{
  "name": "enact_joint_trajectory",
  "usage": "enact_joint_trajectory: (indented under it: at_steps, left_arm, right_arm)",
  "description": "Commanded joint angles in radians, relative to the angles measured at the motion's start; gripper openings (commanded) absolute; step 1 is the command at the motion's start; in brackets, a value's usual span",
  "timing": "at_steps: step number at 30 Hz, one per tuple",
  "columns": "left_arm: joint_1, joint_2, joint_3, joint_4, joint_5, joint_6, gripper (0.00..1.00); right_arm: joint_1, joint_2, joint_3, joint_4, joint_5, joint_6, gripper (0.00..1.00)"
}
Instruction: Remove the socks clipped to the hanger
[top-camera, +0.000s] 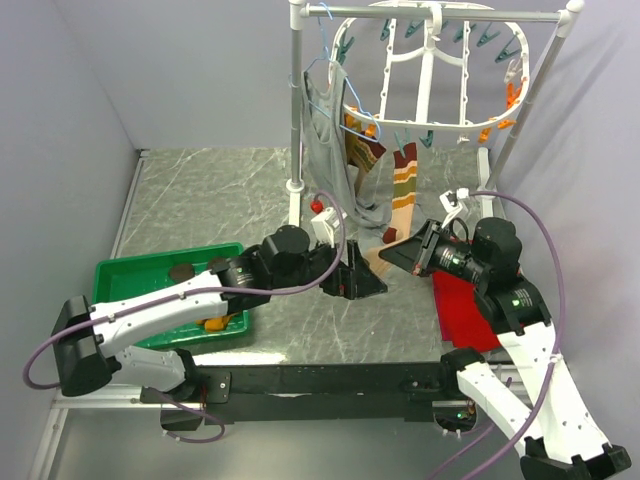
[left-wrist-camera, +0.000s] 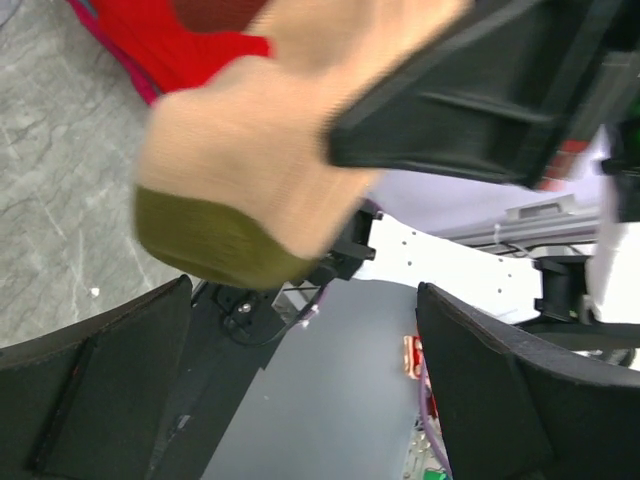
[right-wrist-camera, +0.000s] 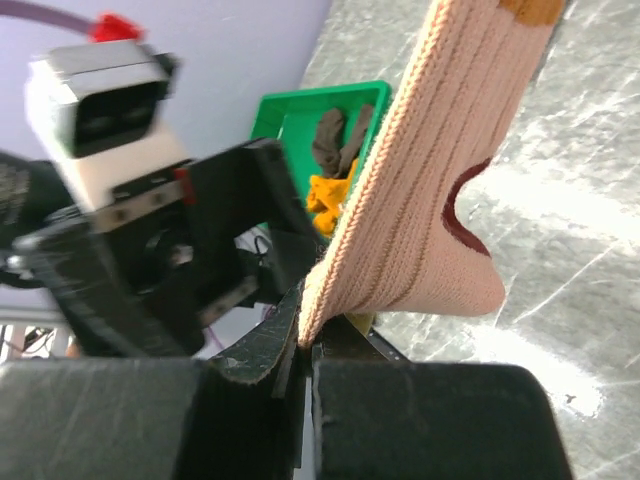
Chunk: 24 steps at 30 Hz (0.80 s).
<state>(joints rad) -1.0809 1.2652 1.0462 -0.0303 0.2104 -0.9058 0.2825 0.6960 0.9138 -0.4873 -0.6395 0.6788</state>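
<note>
Bench (top-camera: 220, 190) first: grey, veined like marble, boxed in by pale lilac walls (top-camera: 150, 70). At the back a white rack (top-camera: 296, 120) carries the round hanger (top-camera: 428, 80), and a striped sock (top-camera: 404, 190) trails from its rim down toward the surface. Right pincer (top-camera: 390, 252) is clenched on that sock's tan foot end, well above the bench. Left pincer (top-camera: 362, 280) gapes wide, released, just beside it, gripping nothing. Over on the left, a green tray (top-camera: 150, 258) sits with a brown sock (top-camera: 182, 270) and an orange sock (top-camera: 212, 323) inside. A red cloth (top-camera: 465, 305) lies flat at the right, under the right arm.
</note>
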Motion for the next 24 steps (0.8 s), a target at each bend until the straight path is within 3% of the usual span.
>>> enact_joint_trajectory:
  at_steps: [1,5,6,8,11,12,14,15,17,20,23,24]
  left_arm:
    - [-0.007,0.046,0.063,0.021,-0.009,0.044,0.95]
    - [-0.005,0.065,0.097,0.053,0.003,0.031,0.79]
    - [-0.005,0.065,0.100,0.055,0.000,0.028,0.69]
    - [-0.005,0.060,0.101,0.061,0.000,0.024,0.59]
    - [-0.007,0.057,0.106,0.049,-0.006,0.027,0.31]
    - [-0.005,0.059,0.107,0.034,-0.014,0.028,0.16]
    - [-0.005,0.063,0.113,0.021,-0.019,0.028,0.03]
    - [-0.005,0.066,0.113,0.003,-0.019,0.028,0.01]
    - [-0.005,0.065,0.115,0.003,-0.006,0.022,0.01]
    - [-0.007,0.053,0.107,0.013,0.020,-0.002,0.01]
    - [-0.011,0.039,0.089,0.056,0.038,-0.033,0.01]
    - [-0.016,0.037,0.086,0.061,0.041,-0.041,0.01]
  right_arm:
    - [-0.005,-0.015,0.051,-0.034,-0.051,0.002,0.00]
    - [-0.008,-0.010,0.057,-0.039,-0.069,0.008,0.00]
    - [-0.005,-0.007,0.057,-0.043,-0.071,0.008,0.00]
    - [-0.005,-0.009,0.059,-0.050,-0.072,0.005,0.00]
    - [-0.006,-0.012,0.068,-0.062,-0.071,-0.001,0.00]
    - [-0.006,-0.007,0.071,-0.065,-0.074,-0.004,0.00]
    - [-0.005,-0.001,0.088,-0.079,-0.071,-0.012,0.01]
    - [-0.006,0.005,0.097,-0.089,-0.068,-0.030,0.02]
    - [-0.006,0.022,0.160,-0.158,-0.017,-0.068,0.16]
    - [-0.006,0.089,0.301,-0.264,0.096,-0.163,0.44]
    - [-0.005,0.177,0.460,-0.348,0.220,-0.249,0.59]
    - [-0.006,0.225,0.499,-0.364,0.244,-0.281,0.59]
